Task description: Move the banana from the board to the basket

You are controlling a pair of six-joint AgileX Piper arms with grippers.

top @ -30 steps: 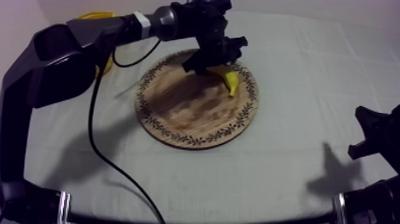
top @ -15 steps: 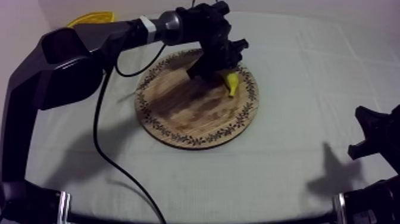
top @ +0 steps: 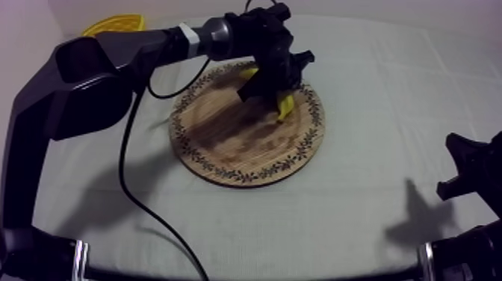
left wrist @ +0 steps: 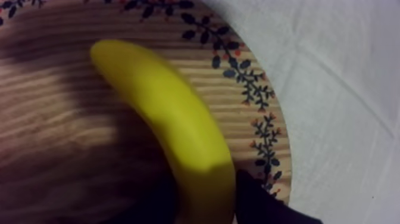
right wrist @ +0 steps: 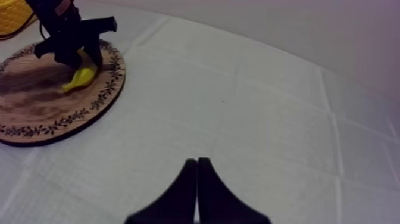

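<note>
The yellow banana point(top: 283, 105) is on the far right part of the round wooden board point(top: 224, 142), close to its patterned rim. My left gripper point(top: 273, 82) stands over it, fingers closing round the banana's middle. In the left wrist view the banana point(left wrist: 172, 119) runs between my two dark fingertips point(left wrist: 257, 201) above the board point(left wrist: 53, 119). The yellow basket point(top: 112, 24) sits at the far left corner, behind my left arm. My right gripper point(top: 467, 168) rests low at the right, shut on nothing.
The right wrist view shows the right gripper point(right wrist: 197, 179) as a narrow wedge over bare cloth, with the board point(right wrist: 36, 113), banana point(right wrist: 80, 76) and basket point(right wrist: 12, 15) far off. A black cable point(top: 131, 194) trails across the cloth left of the board.
The left gripper has come down and is closing round the banana. The banana has turned, and one yellow end now shows to the left of the fingers. The right arm has not moved.
</note>
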